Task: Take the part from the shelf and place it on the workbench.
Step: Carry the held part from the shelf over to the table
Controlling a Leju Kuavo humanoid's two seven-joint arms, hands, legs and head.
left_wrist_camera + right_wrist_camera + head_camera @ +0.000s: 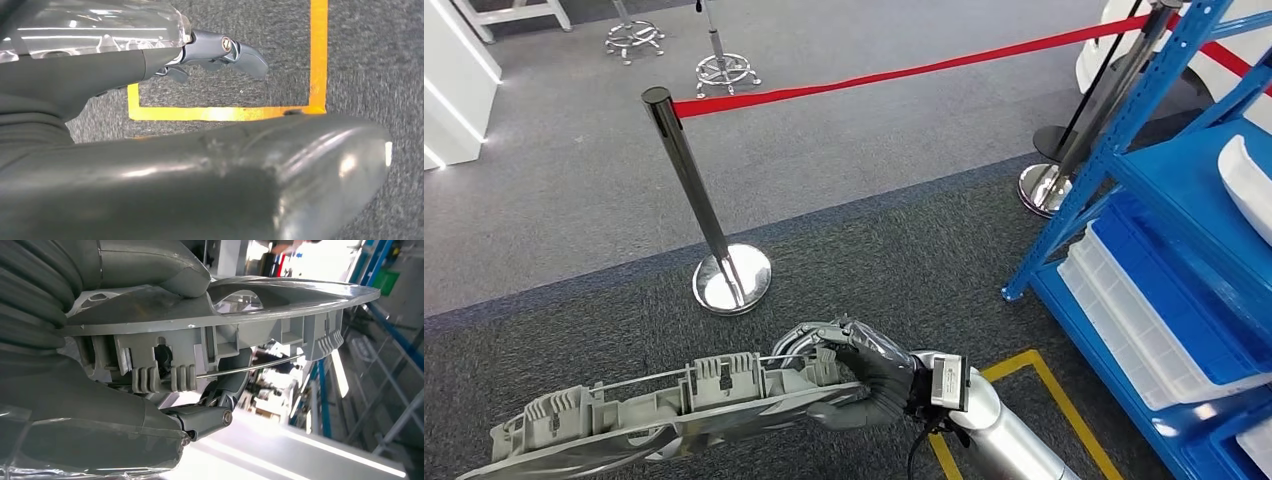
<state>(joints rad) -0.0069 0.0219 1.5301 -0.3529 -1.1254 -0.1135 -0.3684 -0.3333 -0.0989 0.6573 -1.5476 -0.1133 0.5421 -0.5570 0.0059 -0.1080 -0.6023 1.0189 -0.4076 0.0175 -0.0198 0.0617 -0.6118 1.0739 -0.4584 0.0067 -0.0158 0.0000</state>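
A: Item one, shelf [1169,215]?
B: Blue, at the robot's right. White trays on its lower tier. No workbench listed here.

A: Item two, part [674,405]?
B: Long grey plastic moulding, off the shelf, carried over dark carpet. Long axis runs sideways, away from the fingers toward the robot's left.

A: Item three, right hand [864,372]?
B: Fingers clenched round the part's near end. Nearer hand by far.

A: Item four, left hand [220,50]?
B: Hangs over the carpet, fingers loose, holding nothing.
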